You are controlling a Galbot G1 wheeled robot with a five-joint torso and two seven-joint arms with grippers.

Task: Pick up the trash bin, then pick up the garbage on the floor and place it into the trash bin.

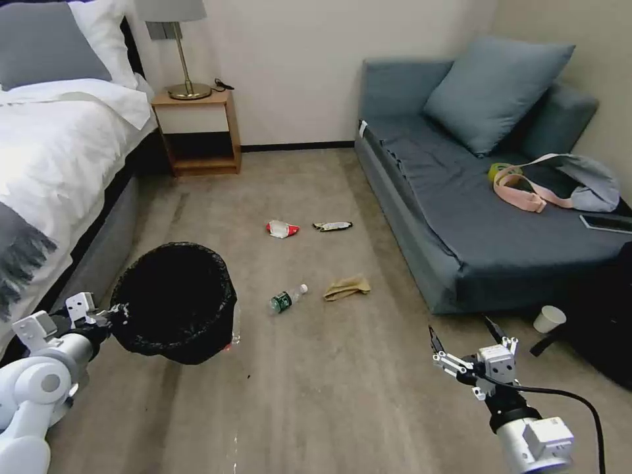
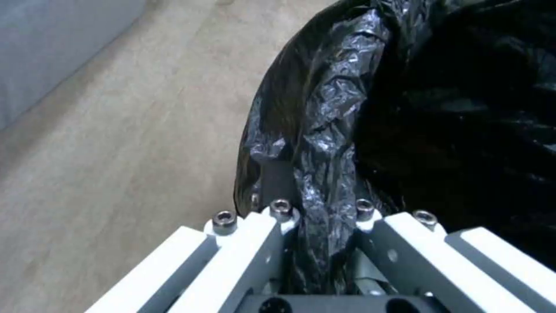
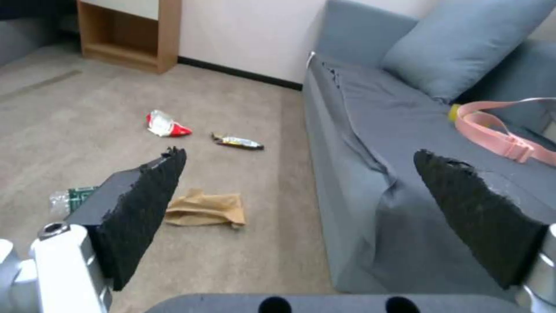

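Note:
My left gripper (image 1: 117, 312) is shut on the rim of the trash bin (image 1: 174, 301), a round bin lined with a crinkly black bag (image 2: 347, 108), held off the carpet at the lower left. On the floor beyond lie a clear bottle with a green label (image 1: 287, 299), crumpled brown paper (image 1: 346, 288), a red-white wrapper (image 1: 282, 228) and a dark-gold wrapper (image 1: 332, 226). My right gripper (image 1: 464, 334) hovers open at the lower right, well short of the garbage. Past its black pads I see the brown paper (image 3: 206, 209), red-white wrapper (image 3: 165, 125), dark-gold wrapper (image 3: 237, 141) and part of the bottle (image 3: 71, 198).
A bed (image 1: 59, 151) runs along the left, with a wooden nightstand (image 1: 197, 131) and lamp at the back. A grey sofa (image 1: 474, 217) on the right holds a cushion, a bag with a pink strap (image 1: 526, 191) and a phone. A white paper cup (image 1: 548, 319) sits by the sofa's foot.

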